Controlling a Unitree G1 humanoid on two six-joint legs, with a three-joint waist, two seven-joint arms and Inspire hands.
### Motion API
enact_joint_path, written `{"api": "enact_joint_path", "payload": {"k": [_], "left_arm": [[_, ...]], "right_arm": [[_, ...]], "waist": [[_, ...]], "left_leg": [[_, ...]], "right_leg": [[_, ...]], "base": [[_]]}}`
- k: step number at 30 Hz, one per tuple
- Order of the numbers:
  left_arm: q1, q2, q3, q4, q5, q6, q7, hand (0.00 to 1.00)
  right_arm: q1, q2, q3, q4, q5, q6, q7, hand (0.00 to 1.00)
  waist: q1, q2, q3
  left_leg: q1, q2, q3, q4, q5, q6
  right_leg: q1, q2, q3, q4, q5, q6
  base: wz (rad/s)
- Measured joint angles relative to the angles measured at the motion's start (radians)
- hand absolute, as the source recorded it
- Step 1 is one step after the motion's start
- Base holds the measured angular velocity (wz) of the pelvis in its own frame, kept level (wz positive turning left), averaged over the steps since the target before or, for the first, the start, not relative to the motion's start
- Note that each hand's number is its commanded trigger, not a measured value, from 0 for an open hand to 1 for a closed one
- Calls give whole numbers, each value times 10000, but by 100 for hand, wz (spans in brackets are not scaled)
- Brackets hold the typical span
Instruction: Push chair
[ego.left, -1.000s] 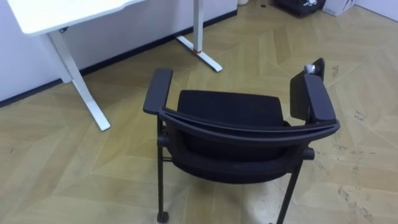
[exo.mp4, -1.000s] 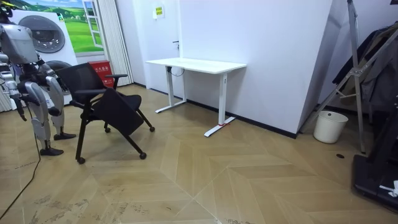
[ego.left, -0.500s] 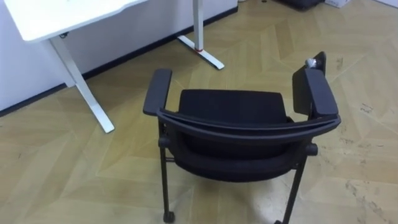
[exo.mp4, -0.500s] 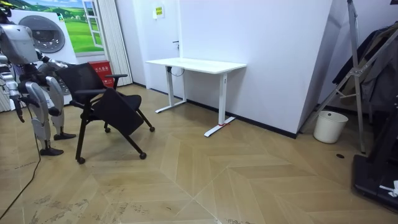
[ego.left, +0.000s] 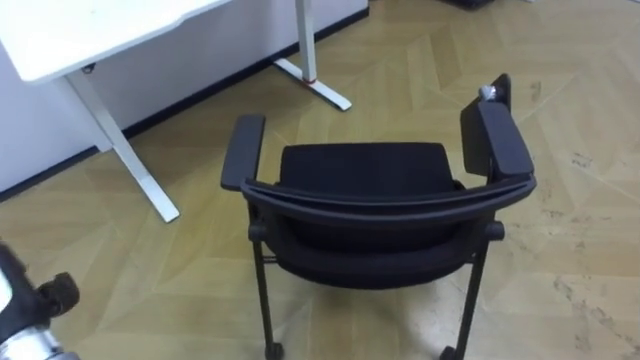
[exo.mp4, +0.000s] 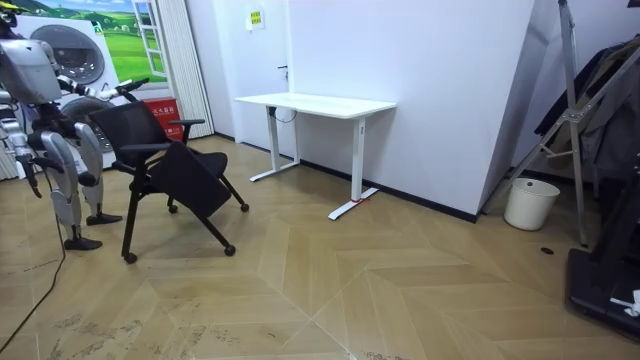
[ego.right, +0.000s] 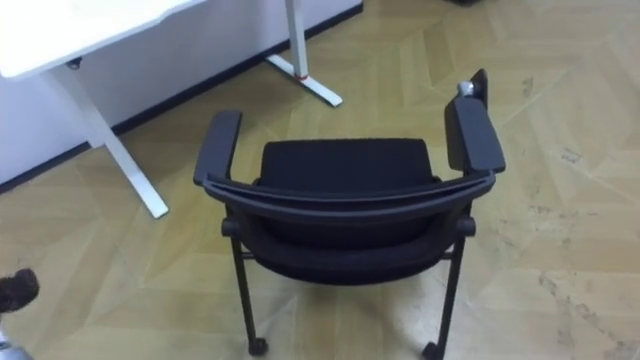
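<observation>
While the robot stands at the room view's left edge, in front of a white washing machine (exo.mp4: 72, 60), the black armchair with a curved backrest, padded seat and thin metal legs on small castors (ego.left: 365, 180) stands directly before it on the pale herringbone wood floor (ego.left: 560, 90), its backrest turned to the robot and its seat facing away. Both of the chair's flat black armrests point away from the robot, toward a white desk on white T-shaped legs (ego.left: 95, 30) that stands near the chair's front left by the white wall. Seen from the room, the left hand (exo.mp4: 138, 83) is up at about shoulder height, above the top of the backrest and apparently clear of it; it is too small there to tell whether its fingers are straight or curled. At the lower left corner of the eye views a dark and grey part of the left arm (ego.left: 35, 305) comes in, apart from the chair. Low at the robot's side, the right hand (exo.mp4: 33, 172) hangs, its fingers likewise too small to read. Farther off at the room view's right stands a white bucket (exo.mp4: 530, 203).
</observation>
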Motion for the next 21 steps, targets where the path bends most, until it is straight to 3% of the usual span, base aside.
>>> {"api": "enact_joint_path", "payload": {"k": [4, 10, 14, 17, 21], "left_arm": [[-2, 1, -773, -5, 548, 21, -12, 0], [-41, 30, -1559, -1, 1036, 11, -254, 0], [-41, 115, -2023, -11, 1286, 54, -958, 0], [-42, 391, -2697, -94, 1287, 81, -1406, 0], [-89, 441, -3115, -242, 1298, 86, -1907, 0]], "right_arm": [[-44, -43, 129, 57, 9, 3, 183, 0], [-178, -78, 752, 144, 55, -5, 592, 0], [-392, -157, 756, 287, 10, -6, 866, 0], [-571, -212, 756, 309, 12, -49, 966, 0], [-634, -224, 755, 370, 67, -127, 1170, 0]], "waist": [[-141, 55, 13], [-222, -26, 14], [-413, -135, 26], [-549, -133, 24], [-736, -105, 1]], "left_leg": [[-50, -6, 119, -22, 0, 0], [13, -9, 348, -28, 0, 0], [-6, -9, 350, -55, 0, 0], [-12, -9, 343, -81, 1, 0], [20, -10, 374, -81, 1, 1]], "right_leg": [[-133, 3, 121, 7, 0, 3], [-145, 9, 304, 11, 2, 6], [-138, 7, 248, -11, 3, 7], [-141, 7, 225, -14, 5, 9], [-126, 9, 262, -6, 5, 10]], "base": [[-12], [-9], [4], [1], [-1]]}}
